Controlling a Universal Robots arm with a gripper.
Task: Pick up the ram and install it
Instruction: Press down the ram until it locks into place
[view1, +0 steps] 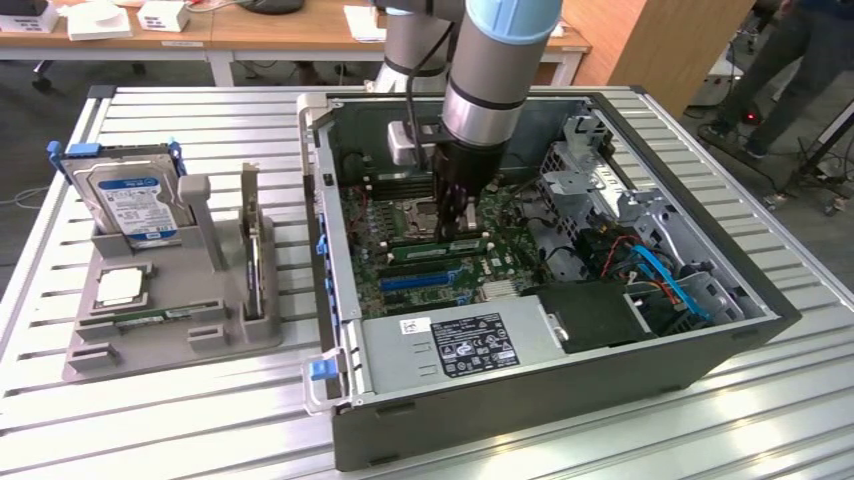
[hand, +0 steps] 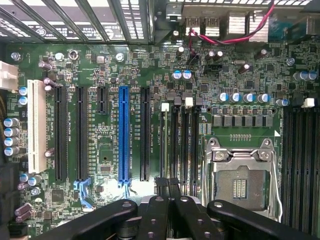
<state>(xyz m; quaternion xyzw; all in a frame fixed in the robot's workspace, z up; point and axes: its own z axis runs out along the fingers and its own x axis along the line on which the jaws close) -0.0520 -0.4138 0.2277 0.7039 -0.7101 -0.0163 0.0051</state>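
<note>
**A:** The pincer (view1: 457, 232) is being held deep inside the case (view1: 747, 330), roughly 12 o'clock from the power supply (view1: 461, 345). It's squeezed shut on nothing, near what looks like the ram (hand: 165, 145), which is sitting edge-on along its slot. Probably best if it's being pushed straight down, with both ends level and no twisting.

**B:** Agreed. The wrist view is showing the lineup properly: a thin pale edge beside the CPU socket (hand: 240, 182). The exterior view is giving the wider layout instead, with the hard drive (view1: 131, 205) parked on the tabletop (view1: 200, 410) at 9 o'clock from the case.
</note>
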